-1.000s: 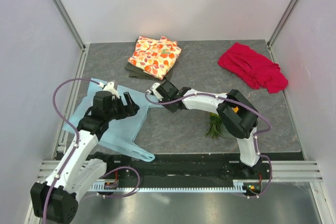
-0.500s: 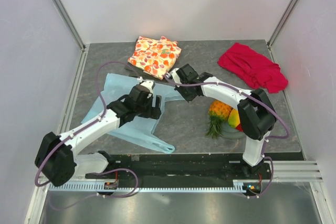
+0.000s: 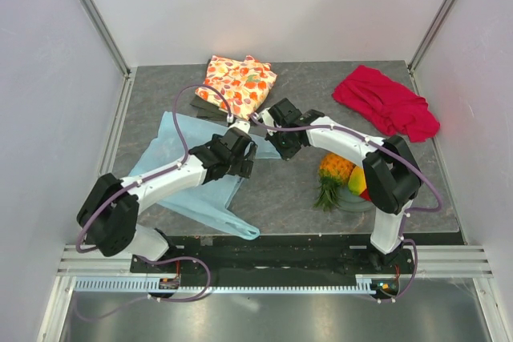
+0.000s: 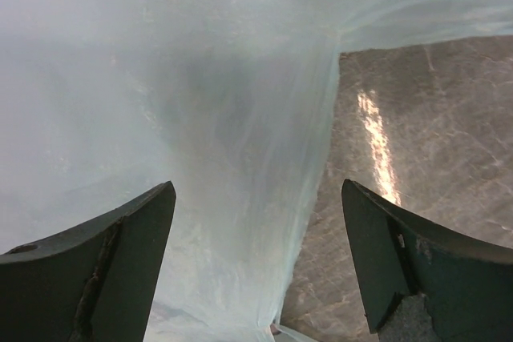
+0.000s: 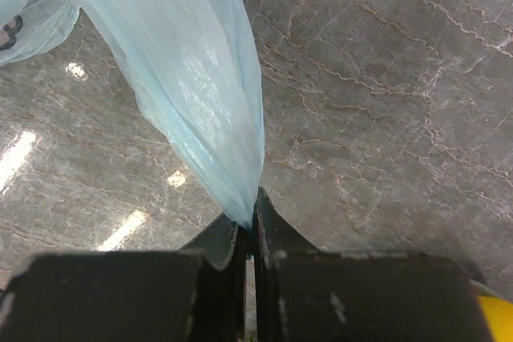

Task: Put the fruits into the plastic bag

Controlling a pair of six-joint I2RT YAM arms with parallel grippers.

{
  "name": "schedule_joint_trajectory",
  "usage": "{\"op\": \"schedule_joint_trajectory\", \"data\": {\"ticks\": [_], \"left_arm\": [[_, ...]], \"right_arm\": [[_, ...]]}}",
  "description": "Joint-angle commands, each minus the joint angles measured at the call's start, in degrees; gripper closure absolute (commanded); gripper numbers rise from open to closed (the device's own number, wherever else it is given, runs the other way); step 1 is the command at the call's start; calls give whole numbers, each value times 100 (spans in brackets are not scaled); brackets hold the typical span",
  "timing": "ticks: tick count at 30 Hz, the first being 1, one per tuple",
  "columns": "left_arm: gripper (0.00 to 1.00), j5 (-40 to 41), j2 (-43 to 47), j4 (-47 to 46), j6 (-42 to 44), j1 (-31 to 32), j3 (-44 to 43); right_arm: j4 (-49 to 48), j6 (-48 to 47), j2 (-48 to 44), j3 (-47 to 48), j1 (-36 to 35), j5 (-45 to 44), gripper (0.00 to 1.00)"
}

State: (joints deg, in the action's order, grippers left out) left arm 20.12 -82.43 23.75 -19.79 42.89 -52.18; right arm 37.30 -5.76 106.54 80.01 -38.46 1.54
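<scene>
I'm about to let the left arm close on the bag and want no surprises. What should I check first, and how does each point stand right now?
1. Right gripper shut on the plastic bag: ok, it pinches a gathered fold.
2. Left gripper open: ok, jaws wide apart, nothing between them is gripped.
3. Bag material between the left jaws: ok, the bag's edge runs through the gap.
4. Left jaws placed over a single layer, to part the mouth: cannot tell.
5. Bag mouth open: not ok, no opening shows in any view.
6. Fruit bagged: not ok, the pineapple sits by the right arm, outside the bag.
</scene>
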Motion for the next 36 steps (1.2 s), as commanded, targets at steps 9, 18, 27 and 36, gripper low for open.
{"op": "schedule_joint_trajectory", "data": {"ticks": [9, 18, 27, 36], "left_arm": [[10, 317, -396, -63, 230, 88, -240], [58, 300, -370, -46, 133, 88, -143], [98, 159, -204, -19, 116, 88, -196], [98, -455, 210, 139, -104, -9, -415]], "right_arm": [[199, 172, -292, 305, 75, 285, 99], [216, 198, -397, 270, 154, 320, 96], [155, 242, -468, 235, 216, 338, 88], [-47, 382, -863, 59, 356, 321, 54]]}}
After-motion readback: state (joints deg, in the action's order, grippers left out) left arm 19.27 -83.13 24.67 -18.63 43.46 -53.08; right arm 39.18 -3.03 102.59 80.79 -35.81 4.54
